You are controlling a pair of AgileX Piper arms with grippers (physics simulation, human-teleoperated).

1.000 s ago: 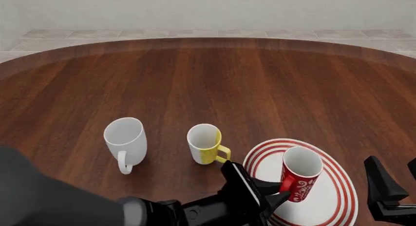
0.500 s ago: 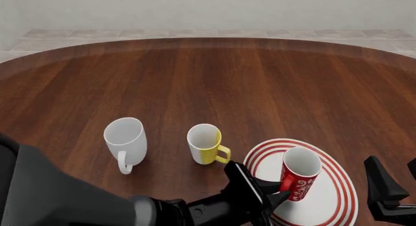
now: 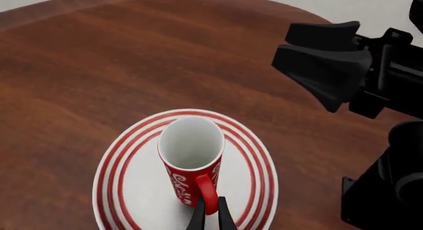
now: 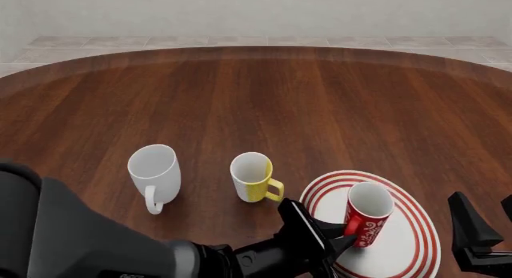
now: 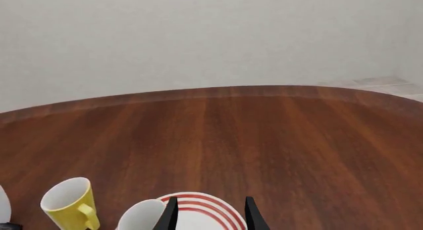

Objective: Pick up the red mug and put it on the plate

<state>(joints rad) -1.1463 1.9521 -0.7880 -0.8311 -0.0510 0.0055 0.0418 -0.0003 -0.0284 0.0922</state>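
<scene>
Red mug (image 4: 367, 214) stood on plate (image 4: 408, 245), left claw (image 3: 211, 215) pinched its handle, seen in front and left wrist views, right claw (image 5: 207, 210) spread apart.

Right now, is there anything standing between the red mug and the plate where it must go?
No, nothing visible does. The red mug already stands upright on the plate, with the left pincer closed on its handle. The yellow mug stands off the plate, to its left.
</scene>
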